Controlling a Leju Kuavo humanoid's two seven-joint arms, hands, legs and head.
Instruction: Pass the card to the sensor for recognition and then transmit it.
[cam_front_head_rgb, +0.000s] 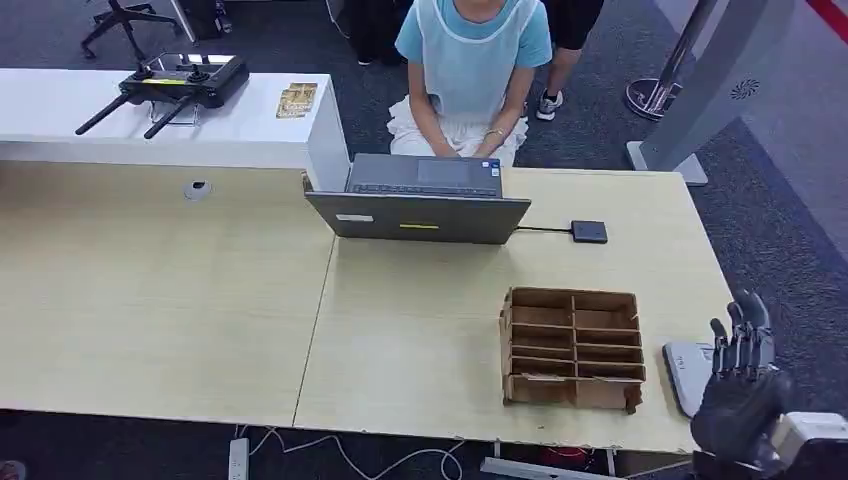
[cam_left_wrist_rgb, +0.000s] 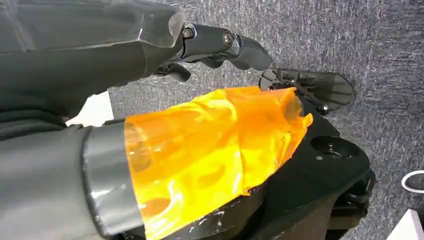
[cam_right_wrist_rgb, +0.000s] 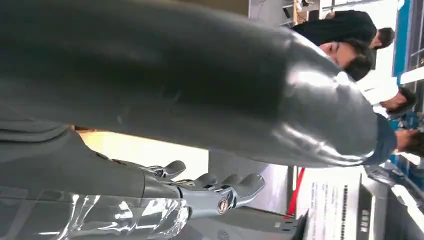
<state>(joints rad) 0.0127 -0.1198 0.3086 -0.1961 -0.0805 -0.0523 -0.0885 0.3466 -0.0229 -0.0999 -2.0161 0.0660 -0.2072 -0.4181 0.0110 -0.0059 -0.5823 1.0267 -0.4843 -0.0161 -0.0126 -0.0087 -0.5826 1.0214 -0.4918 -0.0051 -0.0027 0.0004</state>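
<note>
Card: none discernible; presumably thin, light, stiff, slick — pinch by edge. Right hand (cam_front_head_rgb: 742, 375) raised beside cardboard tray (cam_front_head_rgb: 572, 347), fingers straight, close together, empty. Left hand (cam_left_wrist_rgb: 220, 45): fingers slightly curled, holding nothing.

Small black square flat sensor pad (cam_front_head_rgb: 589, 231): lying flat on pale wooden table (cam_front_head_rgb: 420, 320), thin black cable running to grey laptop (cam_front_head_rgb: 420, 215) just beside it. Pale grey flat rounded-corner piece (cam_front_head_rgb: 684, 372): at table's right edge, beside brown cardboard divider box (cam_front_head_rgb: 573, 348); partly hidden, card or not unclear.
</note>
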